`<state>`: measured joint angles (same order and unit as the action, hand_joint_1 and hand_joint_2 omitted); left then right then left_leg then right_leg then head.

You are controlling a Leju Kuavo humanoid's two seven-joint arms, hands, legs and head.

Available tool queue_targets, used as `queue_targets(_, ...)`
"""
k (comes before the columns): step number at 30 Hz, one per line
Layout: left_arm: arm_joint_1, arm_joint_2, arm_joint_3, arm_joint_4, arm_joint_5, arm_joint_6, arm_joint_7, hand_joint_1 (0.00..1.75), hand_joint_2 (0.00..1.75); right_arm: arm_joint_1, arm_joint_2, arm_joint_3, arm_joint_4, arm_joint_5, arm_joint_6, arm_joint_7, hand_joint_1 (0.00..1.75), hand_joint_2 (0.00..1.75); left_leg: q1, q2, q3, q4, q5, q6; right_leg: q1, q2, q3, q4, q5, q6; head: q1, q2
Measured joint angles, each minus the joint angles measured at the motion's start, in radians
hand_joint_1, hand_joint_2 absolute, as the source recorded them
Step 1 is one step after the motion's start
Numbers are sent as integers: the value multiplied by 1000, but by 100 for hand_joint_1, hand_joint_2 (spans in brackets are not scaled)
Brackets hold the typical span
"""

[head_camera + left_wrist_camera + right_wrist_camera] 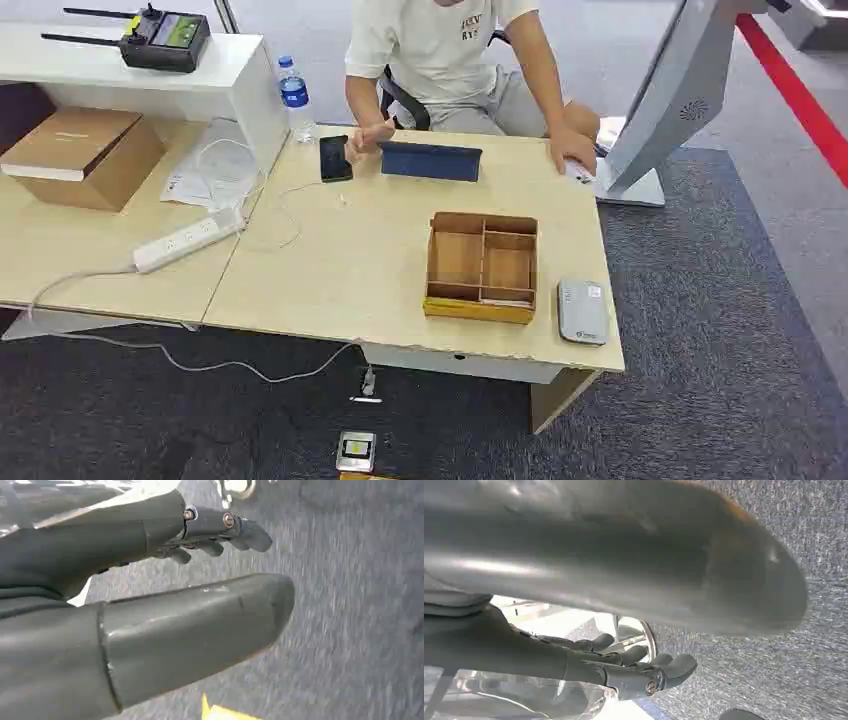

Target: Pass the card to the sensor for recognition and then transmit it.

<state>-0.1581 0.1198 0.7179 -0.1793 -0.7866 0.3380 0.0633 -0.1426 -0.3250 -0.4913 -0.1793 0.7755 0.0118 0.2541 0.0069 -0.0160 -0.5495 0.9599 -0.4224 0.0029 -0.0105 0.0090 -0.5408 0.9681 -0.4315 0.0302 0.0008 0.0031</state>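
Note:
A small grey-white sensor pad lies near the table's front right corner. Just left of it stands a brown cardboard tray with several compartments, all looking bare but the front right one, which holds something thin and whitish. My left hand hangs over grey carpet with its thumb and fingers stretched apart and nothing between them. My right hand also hangs over the carpet, its fingers extended and holding nothing. A person sits behind the table with one hand by a black phone.
A dark blue tablet case, a water bottle, a power strip and a cardboard box are on the tables. A white kiosk stand rises at the right. A small device lies on the carpet.

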Motion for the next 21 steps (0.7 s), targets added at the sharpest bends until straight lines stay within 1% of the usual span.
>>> queue_targets(2, -1, 4, 0, 0, 1, -5, -2, 0, 0, 0, 0, 0, 0, 3, 3, -1, 0, 0, 0, 0, 0, 0, 0, 0, 1, 0, 0, 0, 0, 0, 0, 0)
queue_targets(5, 0, -2, -3, 1, 2, -8, -8, 0, 0, 0, 0, 0, 0, 9, 5, -3, 0, 0, 2, 1, 0, 0, 0, 0, 2, 0, 0, 0, 0, 0, 2, 0)
queue_targets(8, 0, -8, -4, 1, 1, -6, -34, 0, 0, 2, 7, 0, 1, 15, 5, -10, 0, 0, 2, 1, 0, 0, 0, 0, 2, 0, 0, 0, 0, 0, 0, 0)
queue_targets(14, 0, -44, -9, 2, -15, -24, -74, 0, 0, -2, 33, 1, 1, 40, 8, -14, 0, 0, 1, 0, 0, 0, 0, 0, 2, 0, 1, 0, 0, 0, 1, 0)
queue_targets(21, 0, -53, -24, 2, -34, -46, -84, 0, 0, -2, 51, 1, 1, 37, 5, -20, 0, 0, 0, 0, 0, 0, 0, 0, 2, 0, 1, 0, 0, 0, 1, 0)
